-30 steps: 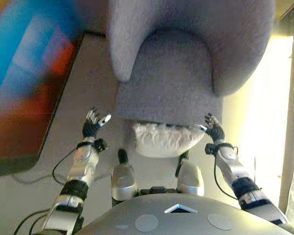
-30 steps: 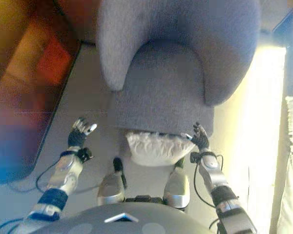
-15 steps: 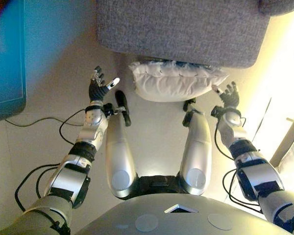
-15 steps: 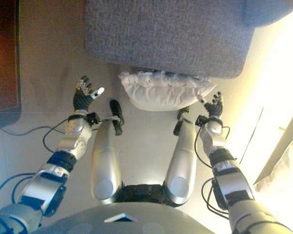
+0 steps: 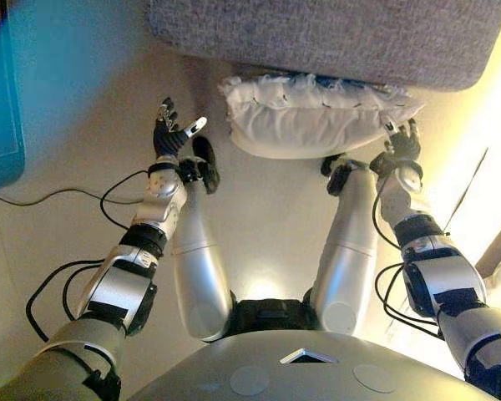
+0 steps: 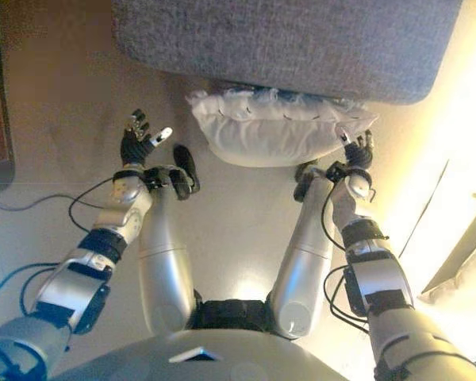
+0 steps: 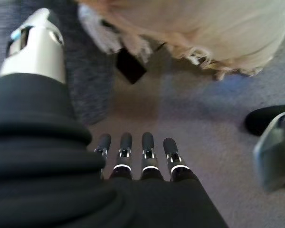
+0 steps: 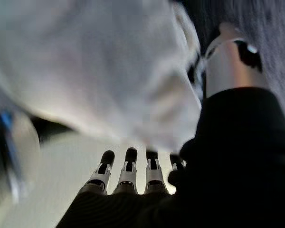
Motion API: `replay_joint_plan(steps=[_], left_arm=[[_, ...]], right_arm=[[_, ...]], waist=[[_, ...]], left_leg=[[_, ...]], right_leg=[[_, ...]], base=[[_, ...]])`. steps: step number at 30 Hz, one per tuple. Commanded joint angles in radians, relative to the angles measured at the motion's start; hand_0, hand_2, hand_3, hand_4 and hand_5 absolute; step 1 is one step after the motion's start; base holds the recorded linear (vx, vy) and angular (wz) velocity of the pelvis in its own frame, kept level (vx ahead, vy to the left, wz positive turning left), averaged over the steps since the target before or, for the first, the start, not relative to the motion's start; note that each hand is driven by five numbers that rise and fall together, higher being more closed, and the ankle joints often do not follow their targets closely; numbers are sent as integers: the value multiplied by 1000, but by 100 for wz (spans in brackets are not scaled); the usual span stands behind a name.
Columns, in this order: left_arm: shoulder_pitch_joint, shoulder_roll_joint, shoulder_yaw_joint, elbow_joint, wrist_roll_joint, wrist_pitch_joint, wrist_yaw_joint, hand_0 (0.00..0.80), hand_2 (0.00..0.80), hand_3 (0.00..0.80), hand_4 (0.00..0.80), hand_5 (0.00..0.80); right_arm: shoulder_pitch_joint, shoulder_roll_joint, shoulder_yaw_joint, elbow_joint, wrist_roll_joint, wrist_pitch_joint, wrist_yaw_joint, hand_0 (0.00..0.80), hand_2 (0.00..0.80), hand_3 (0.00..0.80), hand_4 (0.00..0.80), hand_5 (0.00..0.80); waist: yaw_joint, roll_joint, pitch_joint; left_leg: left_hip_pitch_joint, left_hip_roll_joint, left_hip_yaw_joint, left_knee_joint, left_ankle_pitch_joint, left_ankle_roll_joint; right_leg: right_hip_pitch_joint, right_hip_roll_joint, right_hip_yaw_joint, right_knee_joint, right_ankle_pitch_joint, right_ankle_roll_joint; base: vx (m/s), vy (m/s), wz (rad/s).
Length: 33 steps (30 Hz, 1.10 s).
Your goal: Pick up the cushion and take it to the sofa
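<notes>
A white frilled cushion (image 5: 313, 117) lies on the floor against the front of the grey sofa (image 5: 334, 38). My right hand (image 5: 401, 144) is at the cushion's right end, fingers straight, with the cushion (image 8: 95, 66) filling its wrist view close to the thumb. My left hand (image 5: 171, 134) is open, a short gap to the left of the cushion's left end, touching nothing. In the left wrist view the cushion (image 7: 213, 28) shows beyond the straight fingers (image 7: 135, 152), with bare floor between.
A blue and dark piece of furniture (image 5: 0, 92) stands at the left edge. Bright light falls across the floor (image 5: 476, 167) on the right, beside a pale object (image 6: 460, 270) at the lower right.
The view has shifted closer to the cushion, which now looks larger. My right hand has come up to its right end. My left hand stays open near its left end.
</notes>
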Motion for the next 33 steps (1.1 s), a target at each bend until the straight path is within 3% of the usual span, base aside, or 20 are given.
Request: replay_joint_plan(steps=[1,6,12,24,30,31,32,33], left_arm=[[-7,-10,-13,12,-76,35,-81,0,0,0,0,0],[-16,-5,-21,7,-108,80,-205,0,0,0,0,0],[-43,-7,-76,-15,-132,208,-307,0,0,0,0,0],[-230,41,-122,44,-31,337,-165,0,0,0,0,0],[-318,63,-130,87,-43,336,-91,0,0,0,0,0],[-325,62,-130,87,-44,338,-90,295,295,295,295,295],[-352,59,-133,83,-52,335,-111,800,800,800,800,800],[-353,59,-134,84,-53,335,-112,800,800,800,800,800]], right_arm=[[21,-40,49,-73,30,25,206,0,0,0,0,0],[0,-40,89,-51,-5,29,348,0,0,0,0,0],[-40,-41,131,-74,-18,43,334,0,0,0,0,0],[-123,-66,165,-72,-41,107,231,0,0,0,0,0],[-158,-77,196,-71,-91,115,214,0,0,0,0,0],[-160,-78,199,-73,-95,117,217,0,0,0,0,0],[-167,-77,209,-82,-105,122,218,260,260,260,260,260],[-168,-77,209,-82,-108,123,220,420,420,420,420,420]], waist=[[-15,29,-6],[-15,33,-6],[-22,37,-6],[-51,22,-6],[-62,9,-6],[-62,7,-6],[-64,3,-6],[-64,3,-6]], left_leg=[[-22,-1,-36,-36,33,7],[-55,6,-44,7,24,5],[-110,14,-51,69,8,3],[-230,41,-59,181,-6,4],[-278,40,-75,207,11,3],[-280,40,-76,208,11,3],[-287,37,-78,210,13,4],[-287,37,-78,211,13,4]], right_leg=[[-25,7,46,57,30,-7],[-62,2,56,96,16,-10],[-115,5,74,142,4,-12],[-210,19,103,214,-12,-19],[-252,41,123,234,-2,-21],[-253,41,123,234,-1,-21],[-258,42,124,231,3,-21],[-258,42,124,232,4,-21]], base=[[27,-34,2],[40,-35,3],[0,0,0],[4,-3,-2],[4,-2,-4],[-5,-19,-4],[-2,-21,-5],[-1,-48,-4]])
